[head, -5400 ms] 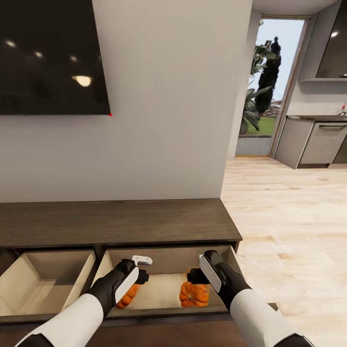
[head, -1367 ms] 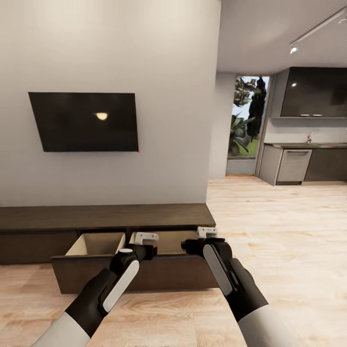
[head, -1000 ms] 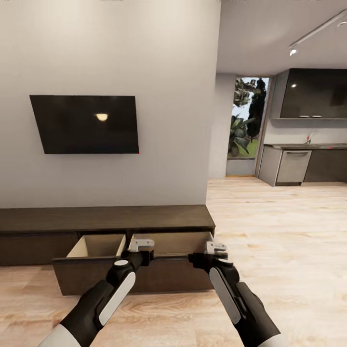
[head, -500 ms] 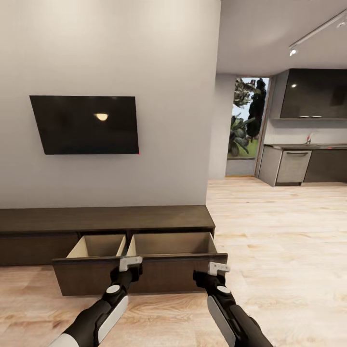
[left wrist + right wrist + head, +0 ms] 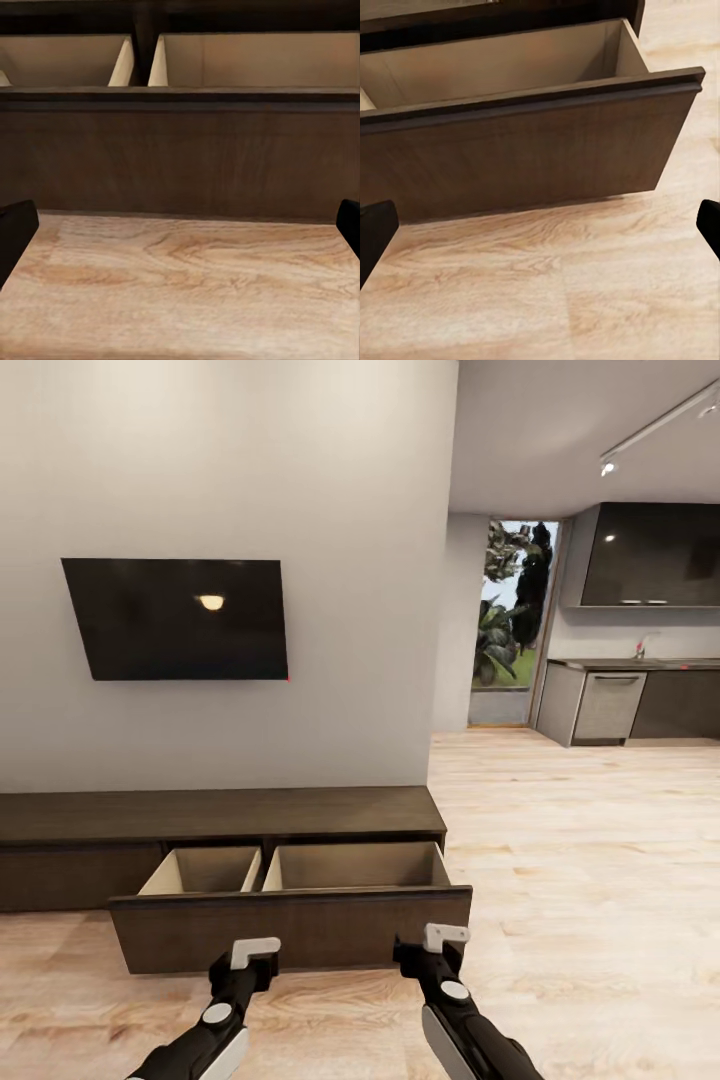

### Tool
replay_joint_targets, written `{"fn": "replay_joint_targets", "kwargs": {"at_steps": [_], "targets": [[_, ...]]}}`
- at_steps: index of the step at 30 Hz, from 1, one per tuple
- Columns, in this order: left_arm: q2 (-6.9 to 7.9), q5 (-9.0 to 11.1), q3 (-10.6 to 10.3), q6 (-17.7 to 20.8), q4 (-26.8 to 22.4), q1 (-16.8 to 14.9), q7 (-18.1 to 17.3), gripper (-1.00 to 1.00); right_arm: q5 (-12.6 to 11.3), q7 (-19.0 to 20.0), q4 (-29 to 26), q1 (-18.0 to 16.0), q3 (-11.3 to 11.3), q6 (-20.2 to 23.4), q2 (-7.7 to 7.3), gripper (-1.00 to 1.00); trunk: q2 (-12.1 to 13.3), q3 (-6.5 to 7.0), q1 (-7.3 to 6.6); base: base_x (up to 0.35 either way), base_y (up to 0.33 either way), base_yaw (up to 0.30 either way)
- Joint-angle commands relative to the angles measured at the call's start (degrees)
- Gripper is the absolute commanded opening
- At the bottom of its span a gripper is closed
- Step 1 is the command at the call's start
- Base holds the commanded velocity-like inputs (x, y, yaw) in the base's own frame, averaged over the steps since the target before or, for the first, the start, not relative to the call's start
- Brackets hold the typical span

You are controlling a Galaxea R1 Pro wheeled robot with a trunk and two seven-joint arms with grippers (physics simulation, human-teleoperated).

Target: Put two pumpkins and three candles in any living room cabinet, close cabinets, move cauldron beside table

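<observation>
- Head view: one long dark cabinet (image 5: 220, 812) runs along the grey wall, and its drawer front (image 5: 290, 930) is pulled out over the wood floor (image 5: 600, 880).
- Count the pale compartments behind that front: two, side by side, a narrower one (image 5: 203, 871) toward the left and a wider one (image 5: 355, 867) toward the right. From this angle their floors are hidden, so what lies inside cannot be told.
- Two grippers are low in the picture, both just in front of the drawer front and apart from it: the left gripper (image 5: 250, 956) and the right gripper (image 5: 432, 942). Whether their jaws stand apart cannot be read from here.
- Above the cabinet hangs one black television (image 5: 178, 618); off to the right, one glass door (image 5: 510, 622) with greenery outside, and grey kitchen units (image 5: 630, 700) beyond.
- Left wrist view: two dark fingertips (image 5: 15, 236) sit at opposite edges of the picture, spread wide with nothing between them. Ahead, the drawer front (image 5: 180, 157) and the same two pale compartments with one divider (image 5: 142, 64).
- Right wrist view: again two dark fingertips (image 5: 373, 232) spread wide, gripping nothing. The drawer front's right end (image 5: 660, 135) stands off the floor, with the wider compartment (image 5: 502, 64) open above it.
</observation>
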Motion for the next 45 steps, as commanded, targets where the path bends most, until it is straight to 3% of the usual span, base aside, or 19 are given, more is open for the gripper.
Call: {"fn": "replay_joint_targets", "kwargs": {"at_steps": [1,7,11,14,20,31,45], "targets": [[0.05,0.5,-0.5,-0.5,0.2,-0.1,0.2,1.00,-0.3,-0.4,0.4,0.0,0.3,-0.4,-0.04,1.00,0.0,-0.06,-0.01,0.000,0.000,0.000],[0.03,0.6,-4.3,-2.5,0.7,-0.1,0.0,1.00,-0.2,-0.3,2.8,0.0,0.6,-1.6,0.03,1.00,0.0,-0.06,-0.01,0.010,0.001,0.000],[0.03,0.6,-5.1,-2.9,0.8,-0.1,0.0,1.00,-0.2,-0.3,3.4,0.0,0.6,-1.8,0.06,1.00,0.0,-0.06,-0.01,0.148,0.044,0.000],[0.02,0.6,-5.3,-3.0,0.8,-0.1,-0.3,1.00,-0.2,-0.3,4.4,0.0,0.6,-1.9,0.08,1.00,0.0,-0.06,-0.01,0.098,0.027,0.000],[0.02,0.5,-5.6,-3.0,0.8,-0.1,-2.0,1.00,-0.2,-0.3,8.5,0.0,0.6,-7.3,0.12,1.00,0.0,-0.06,-0.01,0.023,0.007,0.000],[0.02,0.7,-5.7,-3.1,0.8,-0.1,-2.3,1.00,-0.3,-0.3,9.1,0.0,2.0,-8.8,0.13,1.00,0.0,-0.06,-0.01,0.002,0.000,0.000],[0.08,0.8,-5.7,-3.1,0.8,-0.1,-2.3,1.00,-0.3,-0.2,8.4,0.0,2.2,-9.0,0.16,1.00,-5.6,-2.58,3.07,0.000,0.000,0.000]]}}
